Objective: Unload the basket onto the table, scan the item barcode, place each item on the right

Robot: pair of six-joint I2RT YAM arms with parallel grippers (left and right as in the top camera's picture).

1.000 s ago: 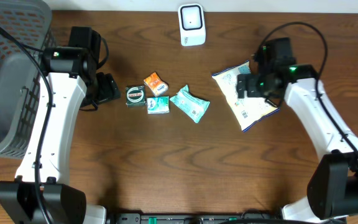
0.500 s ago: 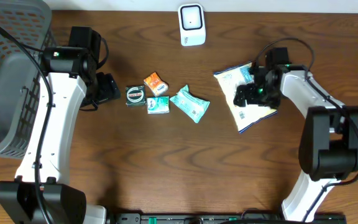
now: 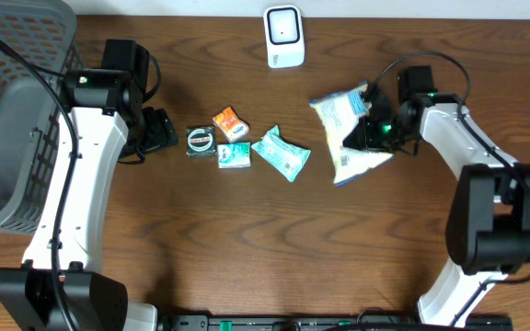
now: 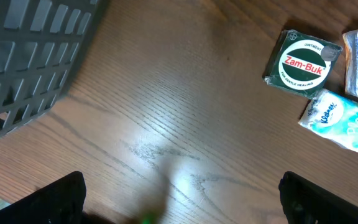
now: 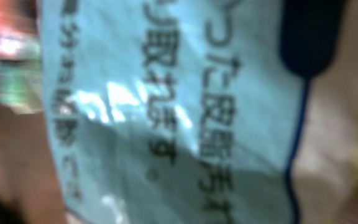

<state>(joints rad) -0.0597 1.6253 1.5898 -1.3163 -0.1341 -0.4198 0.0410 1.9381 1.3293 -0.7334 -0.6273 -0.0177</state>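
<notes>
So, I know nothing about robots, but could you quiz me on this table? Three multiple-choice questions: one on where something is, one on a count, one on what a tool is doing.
1. Where does the white scanner stand?
A) at the table's near edge
B) at the far edge, midway between the arms
C) among the small items

2. How many small items lie clustered mid-table?
A) two
B) six
C) four

3. What is the right tool doing?
A) shut on the white-and-blue bag
B) open above the small items
C) open over bare wood

1 B: overhead, it sits at the top edge, centred.
2 C: green tin, orange packet, tissue pack, teal pack.
3 A: it pinches the bag, which fills its wrist view.
</notes>
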